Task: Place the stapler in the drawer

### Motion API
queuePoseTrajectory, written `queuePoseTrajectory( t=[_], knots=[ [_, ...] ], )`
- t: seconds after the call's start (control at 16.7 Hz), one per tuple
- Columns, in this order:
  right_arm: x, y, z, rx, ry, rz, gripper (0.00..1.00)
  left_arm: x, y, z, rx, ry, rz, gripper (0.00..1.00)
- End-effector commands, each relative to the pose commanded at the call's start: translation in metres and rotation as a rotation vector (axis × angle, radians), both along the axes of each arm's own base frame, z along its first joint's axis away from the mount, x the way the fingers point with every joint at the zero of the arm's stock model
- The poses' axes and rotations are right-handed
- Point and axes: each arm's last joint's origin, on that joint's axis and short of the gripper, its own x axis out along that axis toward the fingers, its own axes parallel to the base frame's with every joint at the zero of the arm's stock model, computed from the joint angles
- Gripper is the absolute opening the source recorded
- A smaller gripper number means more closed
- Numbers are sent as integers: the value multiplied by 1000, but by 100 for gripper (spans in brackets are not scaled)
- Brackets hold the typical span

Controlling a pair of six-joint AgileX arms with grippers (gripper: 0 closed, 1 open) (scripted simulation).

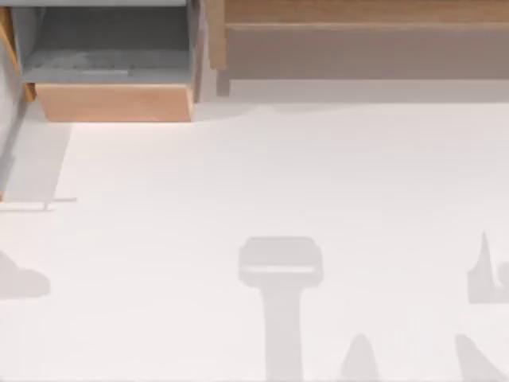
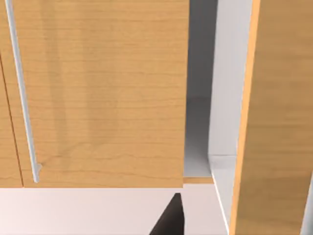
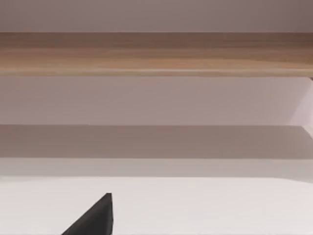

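Along the desk's far edge runs the wide brown cabinet [image 1: 358,40], the biggest thing here; its underside shelf and wooden lip fill the right wrist view [image 3: 156,51]; at the desk's far left corner the drawer [image 1: 111,102] stands pulled out, grey floor bare, tan front panel facing the near edge; the left wrist camera looks close at another tan wooden front and its thin pale handle [image 2: 22,93], with a grey gap beside it. The desk [image 1: 278,175] carries only shadows of the arms. A dark fingertip [image 2: 171,218] pokes into the left wrist view, another [image 3: 95,218] into the right; how far either pincer is open, or whether it holds anything, I cannot tell. I cannot find the stapler on the desk or in the drawer; the risk, as I judge it, is moving blind; an arm that bumps the panel could knock the drawer shut.
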Motion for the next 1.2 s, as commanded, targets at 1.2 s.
queuePoseTrajectory(
  t=[1.2],
  knots=[
    [0,0,0,0,0,0,100,28,2,-4,-15,16,4,0]
  ],
)
